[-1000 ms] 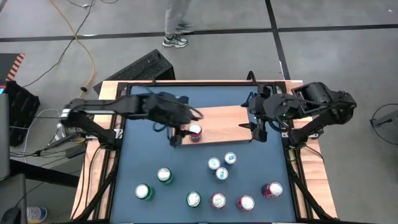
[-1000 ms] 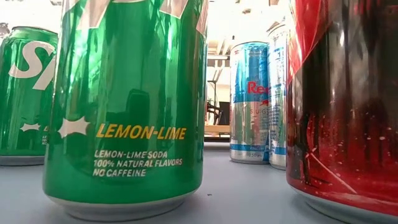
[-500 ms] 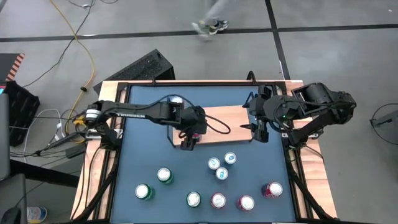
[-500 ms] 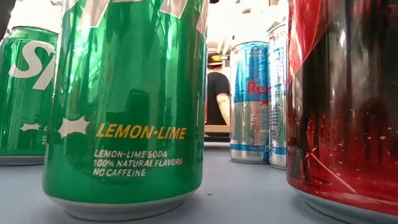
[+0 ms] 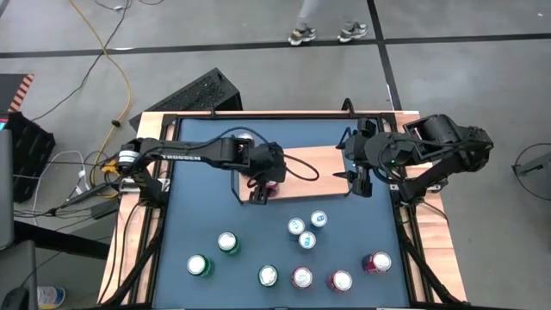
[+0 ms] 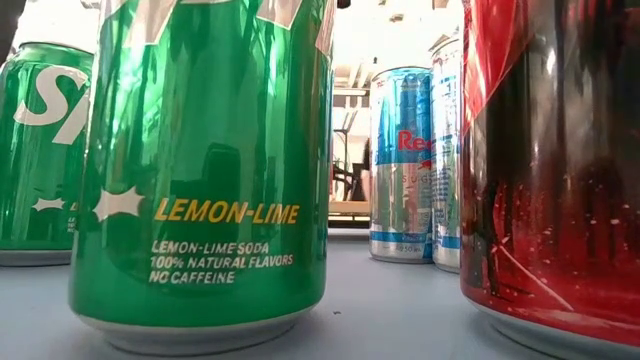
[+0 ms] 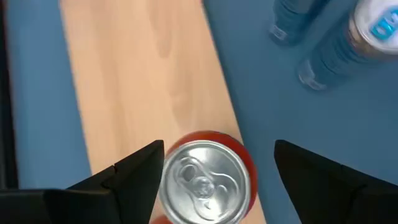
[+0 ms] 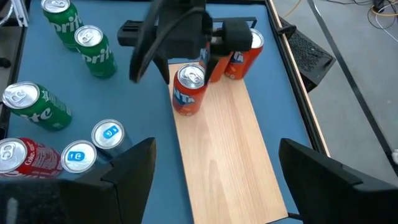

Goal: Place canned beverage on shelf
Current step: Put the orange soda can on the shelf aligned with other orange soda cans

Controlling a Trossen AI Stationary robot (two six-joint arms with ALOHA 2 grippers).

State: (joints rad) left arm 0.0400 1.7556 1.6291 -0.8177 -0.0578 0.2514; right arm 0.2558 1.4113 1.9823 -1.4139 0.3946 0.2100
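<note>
As the left end effector [image 5: 257, 191] has spread its fingers since a second ago | orange can [image 8: 188, 91] stands released at the shelf [image 5: 314, 166] board's left end, frame centre | right end effector [image 5: 359, 179] spread, waiting upper right | placement likely complete.

My two arms are dark, built of rounded joint housings and slim links. A thin black cable loops beside my left gripper [image 5: 261, 191], and my right gripper [image 5: 358, 182] has two flat black fingers.
</note>
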